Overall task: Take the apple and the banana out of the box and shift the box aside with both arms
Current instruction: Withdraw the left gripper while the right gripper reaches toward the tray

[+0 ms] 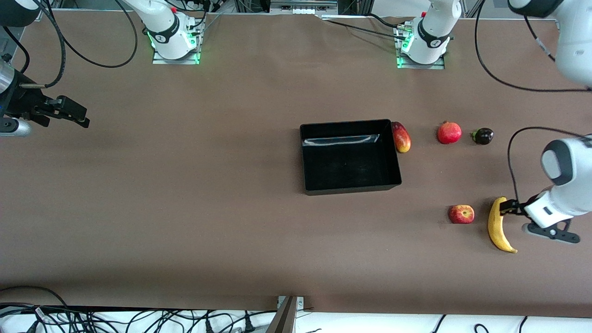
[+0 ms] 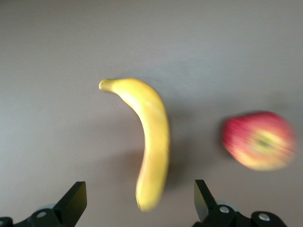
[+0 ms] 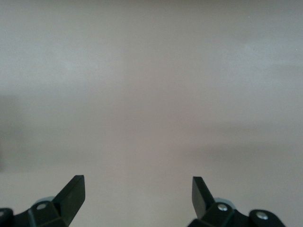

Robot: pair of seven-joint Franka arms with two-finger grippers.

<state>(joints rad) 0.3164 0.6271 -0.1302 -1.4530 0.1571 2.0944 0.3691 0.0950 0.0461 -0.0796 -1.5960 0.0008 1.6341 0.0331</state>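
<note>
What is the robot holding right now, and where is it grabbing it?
Nothing is held. The left gripper is open over the banana, which lies on the table. The right gripper is open too, waiting over bare table.

Robotics lab, bolted arm bases [image 1: 175, 46], loose cables [image 1: 138, 319]

The brown table [image 1: 185, 185] carries a black box [image 1: 349, 159], apple [image 1: 461, 214], banana [image 1: 497, 226], mango [image 1: 401, 137], pomegranate [image 1: 449, 132] and a dark fruit [image 1: 483, 136].

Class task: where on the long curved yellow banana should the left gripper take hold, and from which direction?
Grip the long curved yellow banana at mid-length, coming from above with fingers across its width. It lies flat on the table; the open left gripper already straddles one end.
</note>
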